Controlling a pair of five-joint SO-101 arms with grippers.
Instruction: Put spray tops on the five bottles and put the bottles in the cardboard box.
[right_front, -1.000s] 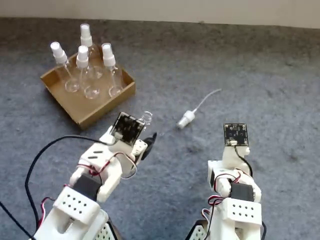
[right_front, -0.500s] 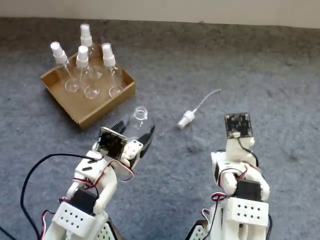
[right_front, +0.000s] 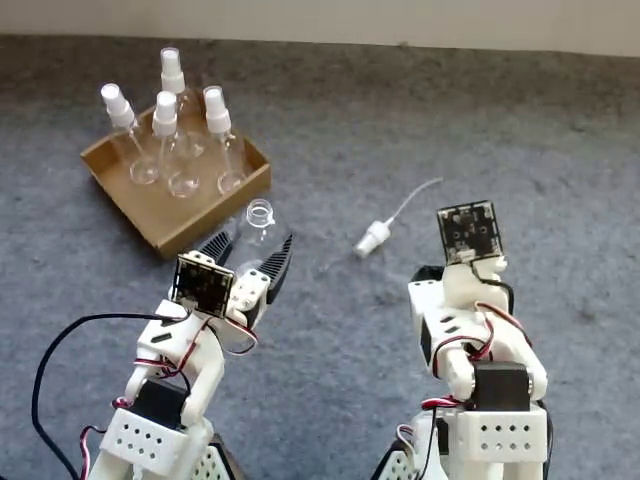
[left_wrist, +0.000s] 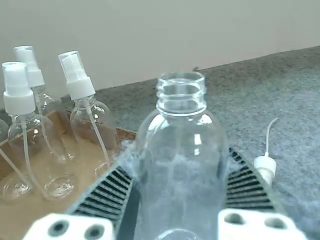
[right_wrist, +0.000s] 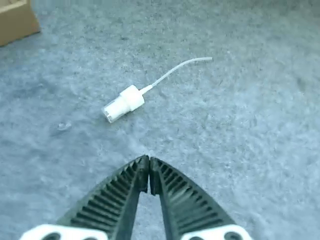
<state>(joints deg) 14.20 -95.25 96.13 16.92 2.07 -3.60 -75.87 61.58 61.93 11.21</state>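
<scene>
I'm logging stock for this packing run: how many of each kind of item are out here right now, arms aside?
bottles with spray tops: 4
uncapped bottle: 1
loose spray top: 1
cardboard box: 1
Total: 7

Grey carpet (right_front: 560, 150) is the work surface, nap a bit patchy; pale wall (right_front: 400, 18) along its far edge.
</scene>
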